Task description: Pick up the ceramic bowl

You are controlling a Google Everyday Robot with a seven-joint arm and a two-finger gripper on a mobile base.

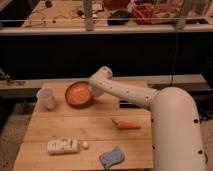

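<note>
The ceramic bowl (pixel 77 93) is orange-brown with a paler inside. It is at the back left of the wooden table (pixel 60 127), tilted so that its inside faces the camera. My gripper (pixel 92 91) is at the bowl's right rim, at the end of the white arm (pixel 125 94) that reaches in from the right. It grips that rim, and the wrist hides most of the fingers. A white cup (pixel 46 98) stands just left of the bowl, apart from it.
An orange carrot (pixel 127 125) lies at the table's middle right. A white bottle (pixel 63 146) lies on its side at the front left. A blue cloth (pixel 112 157) is at the front edge. A dark shelf unit stands behind the table.
</note>
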